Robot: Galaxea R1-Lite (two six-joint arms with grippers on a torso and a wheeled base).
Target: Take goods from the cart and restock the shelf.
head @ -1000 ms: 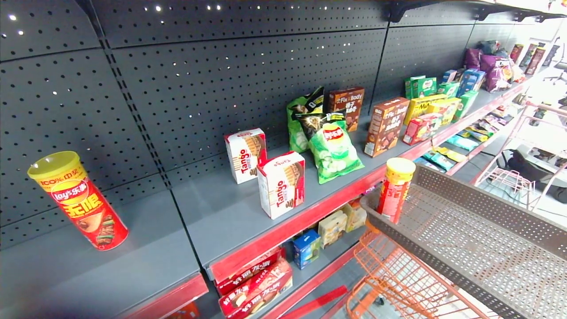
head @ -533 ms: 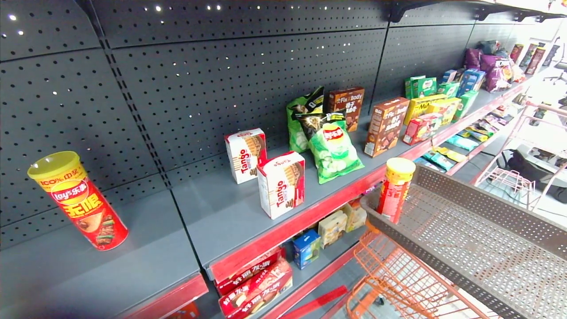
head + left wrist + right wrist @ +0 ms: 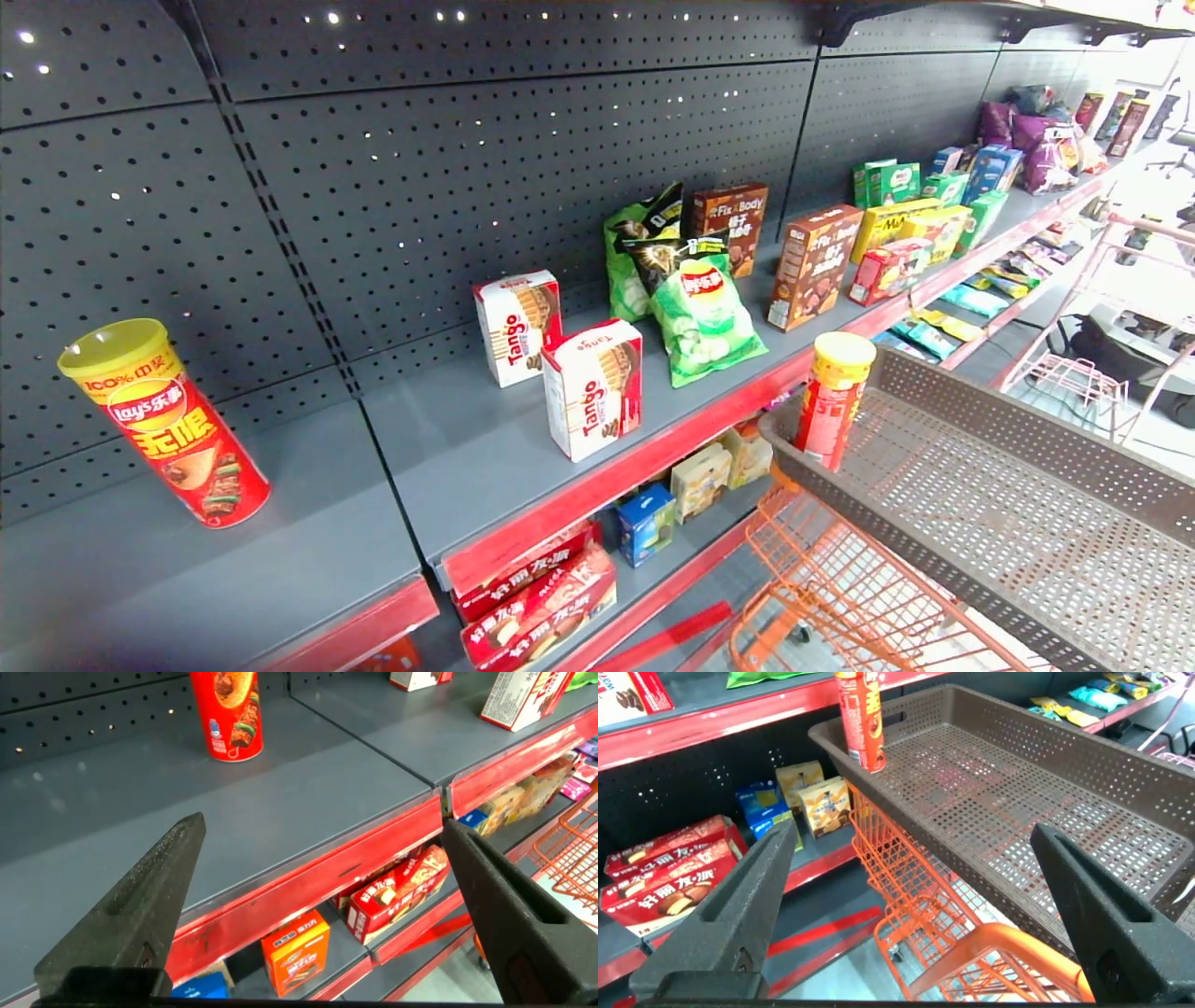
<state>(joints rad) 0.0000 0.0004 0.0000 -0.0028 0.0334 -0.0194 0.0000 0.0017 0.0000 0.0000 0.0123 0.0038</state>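
Standing: one can (image 3: pixel 831 401) in cart (image 3: pixel 1018 425), second can (image 3: pixel 168 425) on shelf (image 3: pixel 467 443).

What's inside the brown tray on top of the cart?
A single red chip can stands upright in one corner of the tray; its far end lies beyond the picture's edge.

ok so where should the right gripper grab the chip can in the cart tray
Probably its mid-body, coming from the open tray side: the can stands upright in the cart tray corner by the shelf, walls close behind it. Right gripper is open.
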